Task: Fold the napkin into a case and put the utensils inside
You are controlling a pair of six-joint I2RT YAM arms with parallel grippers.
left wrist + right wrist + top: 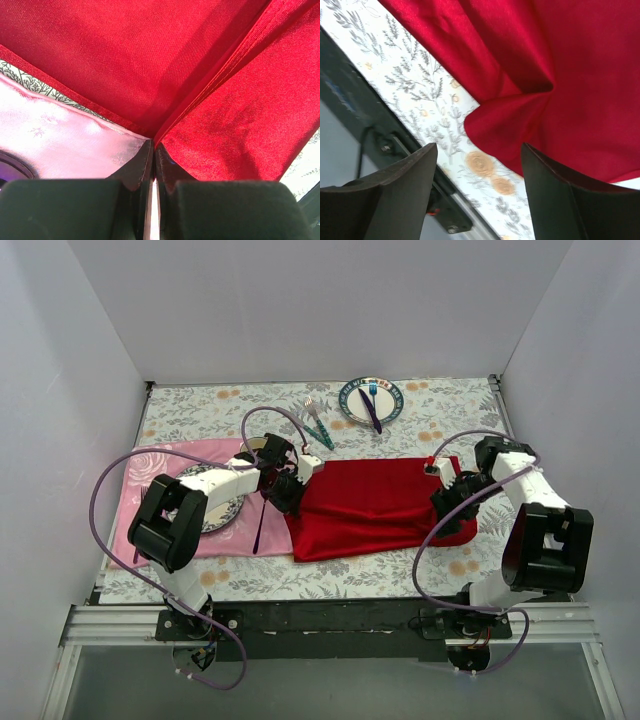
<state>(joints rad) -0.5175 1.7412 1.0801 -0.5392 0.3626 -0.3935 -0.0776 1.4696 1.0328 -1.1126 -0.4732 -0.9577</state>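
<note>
Showing one napkin [375,505] and two teal utensils [320,428].

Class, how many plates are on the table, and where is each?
2. The far plate sits at the table's far edge, holding a blue fork and purple knife. The near plate lies on the pink placemat, partly hidden under the left arm.

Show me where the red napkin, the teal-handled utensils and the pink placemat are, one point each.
red napkin [375,505]: top view, middle of the cloth.
teal-handled utensils [322,430]: top view, on the teal handles.
pink placemat [225,542]: top view, bare part near its front edge.
</note>
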